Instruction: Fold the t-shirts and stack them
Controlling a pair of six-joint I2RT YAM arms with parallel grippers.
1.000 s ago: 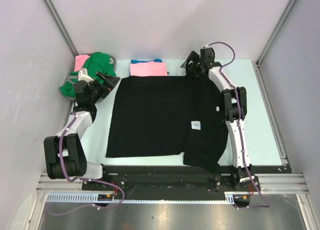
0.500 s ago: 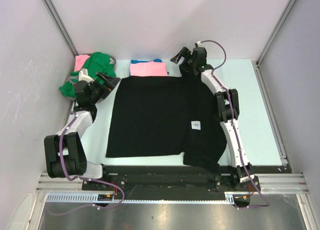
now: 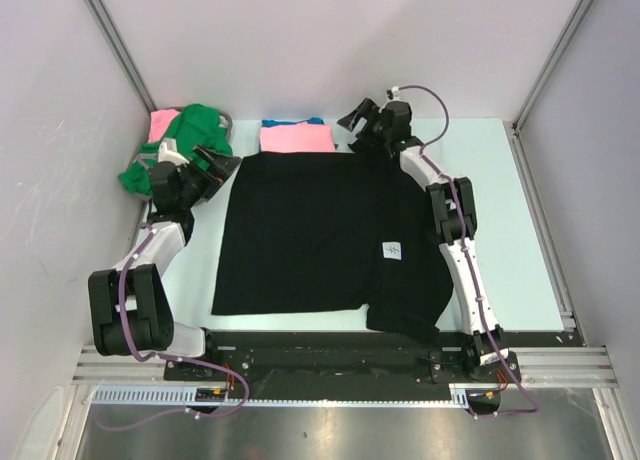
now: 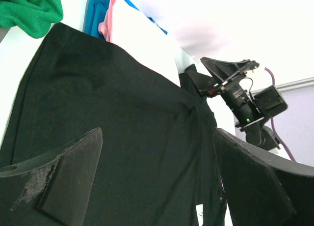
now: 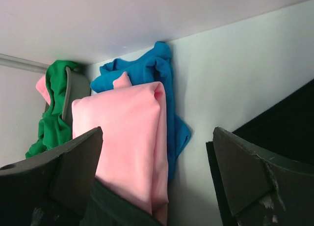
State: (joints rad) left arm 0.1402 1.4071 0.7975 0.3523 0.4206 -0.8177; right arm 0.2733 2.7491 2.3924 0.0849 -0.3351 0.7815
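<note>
You had one black t-shirt [image 3: 300,230], one green t-shirt [image 3: 195,128], one blue t-shirt [image 5: 142,69], two pink: folded pink t-shirt [image 3: 297,138] near right gripper [image 3: 358,123], second pink cloth [image 3: 162,122] beyond left gripper [image 3: 218,161].

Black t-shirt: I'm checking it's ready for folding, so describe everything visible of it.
The black t-shirt is soft, matte cloth spread nearly flat on the pale table, filling its middle. A small white label shows toward its right side. Its near right corner juts nearer than the remaining hem. Nothing grips it.
</note>
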